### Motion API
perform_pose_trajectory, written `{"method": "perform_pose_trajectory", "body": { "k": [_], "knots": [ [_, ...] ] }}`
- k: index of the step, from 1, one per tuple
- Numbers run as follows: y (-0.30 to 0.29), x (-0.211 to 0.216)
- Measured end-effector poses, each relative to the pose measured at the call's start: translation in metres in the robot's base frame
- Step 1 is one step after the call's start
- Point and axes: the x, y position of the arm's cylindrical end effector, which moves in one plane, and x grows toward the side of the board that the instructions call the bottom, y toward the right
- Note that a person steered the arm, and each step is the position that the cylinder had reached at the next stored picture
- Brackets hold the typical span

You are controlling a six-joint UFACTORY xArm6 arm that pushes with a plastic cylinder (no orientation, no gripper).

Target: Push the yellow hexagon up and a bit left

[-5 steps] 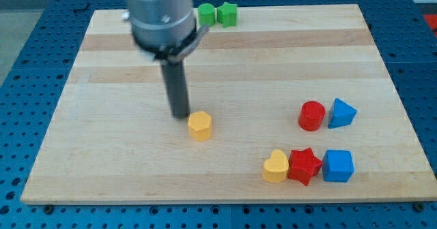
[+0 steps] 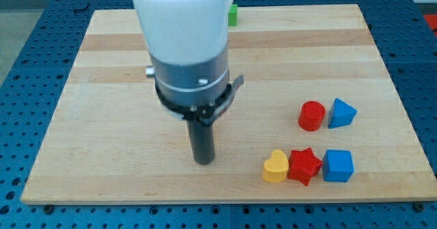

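Pincer-less, my tip point(image 2: 203, 161) rests on the wooden tabletop point(image 2: 102, 174), left of the yellow heart point(image 2: 275, 167), which touches the red star point(image 2: 304, 166). No yellow hexagon shows; whether the rod hides it, I cannot tell.

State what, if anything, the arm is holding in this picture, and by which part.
Nothing is held: the arm ends in a bare rod. My tip rests on the wooden board, left of the yellow heart. The yellow hexagon is not visible.
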Motion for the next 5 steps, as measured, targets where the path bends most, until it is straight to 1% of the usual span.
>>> {"method": "perform_pose_trajectory", "body": {
  "k": [2,4,5],
  "knots": [
    [-0.011,-0.052],
    [-0.011,-0.124],
    [-0.021,-0.157]
  ]
}}
